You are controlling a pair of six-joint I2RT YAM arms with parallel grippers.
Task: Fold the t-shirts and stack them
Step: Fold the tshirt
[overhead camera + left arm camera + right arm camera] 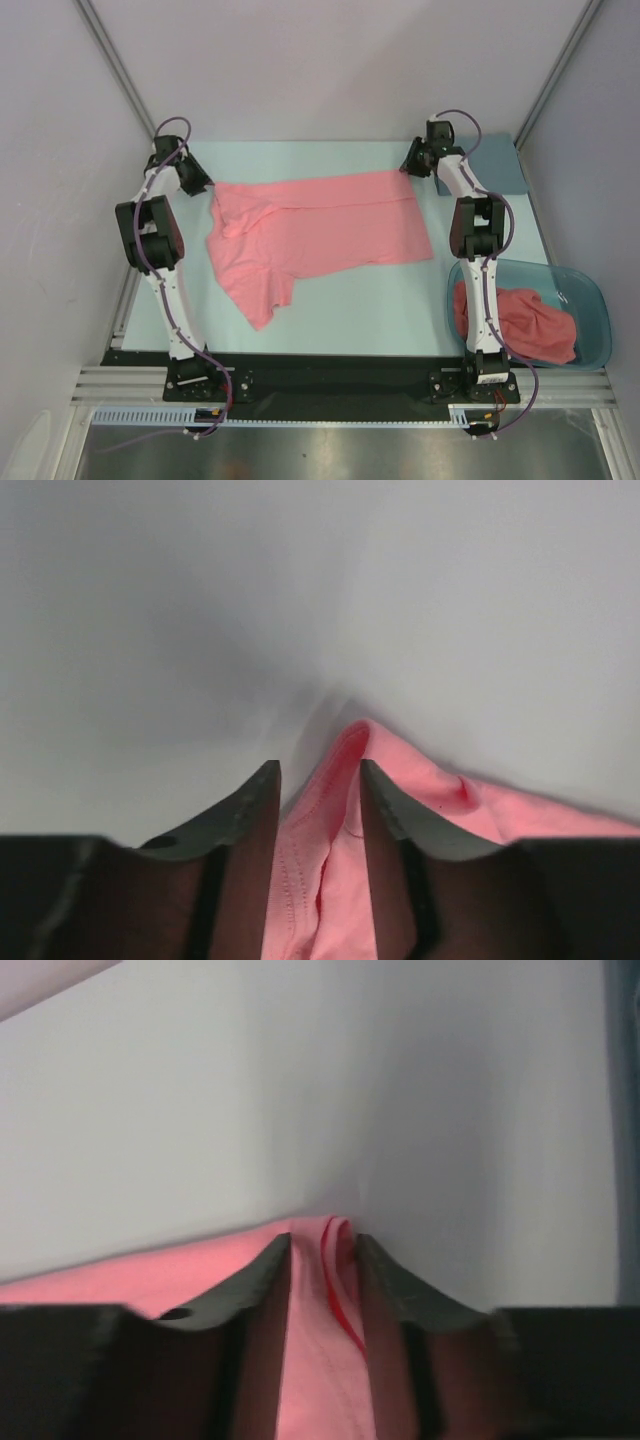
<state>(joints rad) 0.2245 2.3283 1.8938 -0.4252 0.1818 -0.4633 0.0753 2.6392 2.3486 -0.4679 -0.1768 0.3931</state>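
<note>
A salmon-pink t-shirt (320, 230) lies spread on the pale table, one sleeve pointing toward the near edge. My left gripper (195, 178) is at the shirt's far left corner. In the left wrist view the left gripper (318, 770) has its jaws apart, with a stitched fold of the t-shirt (330, 880) bunched between them. My right gripper (415, 160) is at the far right corner. In the right wrist view the right gripper (323, 1242) also stands parted round a raised fold of the t-shirt (320, 1360). Another pink t-shirt (525, 325) lies crumpled in the tub.
A teal translucent tub (590, 300) stands at the near right beside the right arm's base. A grey-blue cloth (495, 165) lies at the far right corner, just behind the right gripper. Grey walls close in the table on three sides.
</note>
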